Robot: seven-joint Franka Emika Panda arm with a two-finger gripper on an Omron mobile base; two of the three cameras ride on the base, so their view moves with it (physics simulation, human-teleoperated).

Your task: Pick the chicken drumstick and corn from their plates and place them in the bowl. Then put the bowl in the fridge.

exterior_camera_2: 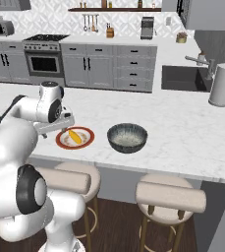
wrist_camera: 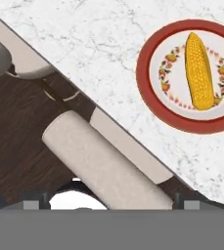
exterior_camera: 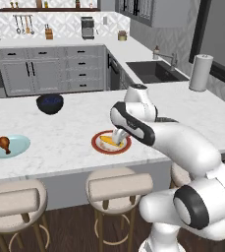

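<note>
Corn (wrist_camera: pixel 200 71) – a short yellow cob – lies alone on the red-rimmed plate (wrist_camera: pixel 147 88) at the counter's (exterior_camera_2: pixel 192 128) front edge, drumstick (exterior_camera: pixel 4 143) on the blue plate (exterior_camera: pixel 20 145) near the left end, grey bowl (exterior_camera_2: pixel 127 138) holding nothing, gripper (exterior_camera: pixel 118 138) fingers spread wide – grasping nothing.

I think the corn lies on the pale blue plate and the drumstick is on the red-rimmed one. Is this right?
Not quite: the plates are swapped. The hand view shows the corn on the red-rimmed plate; the left base view shows the drumstick on the pale blue plate.
</note>
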